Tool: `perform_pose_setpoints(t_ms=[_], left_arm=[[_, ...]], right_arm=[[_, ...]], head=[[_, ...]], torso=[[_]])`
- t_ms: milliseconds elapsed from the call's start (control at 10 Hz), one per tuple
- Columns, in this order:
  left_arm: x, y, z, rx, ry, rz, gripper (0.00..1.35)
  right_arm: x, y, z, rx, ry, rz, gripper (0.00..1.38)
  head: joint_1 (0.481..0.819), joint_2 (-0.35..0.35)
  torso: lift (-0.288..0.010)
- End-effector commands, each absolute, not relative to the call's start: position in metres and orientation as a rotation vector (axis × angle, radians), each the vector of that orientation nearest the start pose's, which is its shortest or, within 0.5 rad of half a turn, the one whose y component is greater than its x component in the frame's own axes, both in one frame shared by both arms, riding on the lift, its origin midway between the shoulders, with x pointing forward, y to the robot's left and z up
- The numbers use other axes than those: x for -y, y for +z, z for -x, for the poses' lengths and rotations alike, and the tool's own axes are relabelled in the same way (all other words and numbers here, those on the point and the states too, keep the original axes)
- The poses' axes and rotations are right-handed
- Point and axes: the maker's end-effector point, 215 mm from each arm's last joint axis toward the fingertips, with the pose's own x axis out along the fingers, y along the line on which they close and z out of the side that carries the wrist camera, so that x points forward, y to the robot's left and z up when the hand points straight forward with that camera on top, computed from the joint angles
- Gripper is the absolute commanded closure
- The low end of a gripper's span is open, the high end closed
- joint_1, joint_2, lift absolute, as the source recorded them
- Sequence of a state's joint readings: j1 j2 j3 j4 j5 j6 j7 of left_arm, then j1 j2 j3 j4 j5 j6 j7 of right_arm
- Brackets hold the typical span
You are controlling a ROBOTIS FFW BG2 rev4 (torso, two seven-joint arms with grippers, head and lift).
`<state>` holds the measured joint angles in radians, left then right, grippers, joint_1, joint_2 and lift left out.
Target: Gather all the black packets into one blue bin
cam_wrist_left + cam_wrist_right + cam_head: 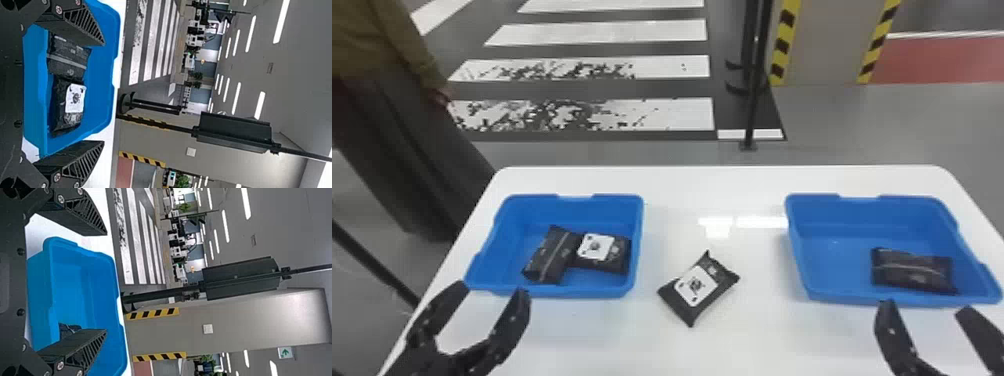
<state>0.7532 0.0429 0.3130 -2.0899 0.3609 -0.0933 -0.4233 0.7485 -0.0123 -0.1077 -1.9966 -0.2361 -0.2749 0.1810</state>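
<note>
**Left gripper [492, 290] and right gripper [926, 308] both spread wide, four black packets in view!**

Right up close, it's the left gripper, fingers well apart with a clear gap between the tips, at the near side of the left blue bin [572, 210]. Over on the other side, the right gripper matches it, fingers spread, at the near side of the right blue bin [832, 250].

Into the left blue bin we go, and there's a pair! The seam-up packet [552, 255] lies at a slant, touching the labelled packet [618, 256], white label facing up, over by the right wall. Out in the middle, the loose packet [717, 277] lies diagonally on the white table [722, 340], between the bins, its own white label up. And in the right blue bin, a single packet [912, 270] lies near the right end, pale seam along its top; the right wrist view has it partly hidden behind a finger.

Beyond the table, white floor stripes [602, 32], a black post [752, 110] and a grey column [832, 40] edged in yellow and black.
</note>
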Motion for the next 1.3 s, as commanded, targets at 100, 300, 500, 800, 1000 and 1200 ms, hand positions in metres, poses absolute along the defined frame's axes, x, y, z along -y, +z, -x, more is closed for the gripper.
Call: perform_pose_setpoints(t_ms=[100,300,500,800,1000,1200], left_arm=[[-0.311,-0.354,-0.352,-0.062,-0.155,0.143,0.14],[-0.311,-0.356,-0.352,-0.069,-0.156,0.145,0.14],[-0.307,-0.358,-0.354,-0.079,-0.164,0.150,0.14],[-0.273,-0.365,-0.372,-0.113,-0.247,0.157,0.14],[-0.256,-0.367,-0.395,-0.150,-0.325,0.068,0.14],[-0.236,-0.373,-0.415,-0.198,-0.387,0.021,0.14]], right_arm=[[0.265,-0.377,-0.354,-0.029,0.037,-0.155,0.15],[0.265,-0.377,-0.354,-0.029,0.037,-0.155,0.15],[0.265,-0.378,-0.354,-0.031,0.037,-0.156,0.15],[0.266,-0.380,-0.353,-0.036,0.035,-0.160,0.15],[0.266,-0.381,-0.353,-0.038,0.036,-0.162,0.15],[0.265,-0.383,-0.353,-0.042,0.035,-0.170,0.15]], head=[[0.695,0.078],[0.695,0.076],[0.695,0.075],[0.695,0.053],[0.695,0.008],[0.695,-0.022]], torso=[[-0.110],[-0.110],[-0.110],[-0.110],[-0.110],[-0.110]])
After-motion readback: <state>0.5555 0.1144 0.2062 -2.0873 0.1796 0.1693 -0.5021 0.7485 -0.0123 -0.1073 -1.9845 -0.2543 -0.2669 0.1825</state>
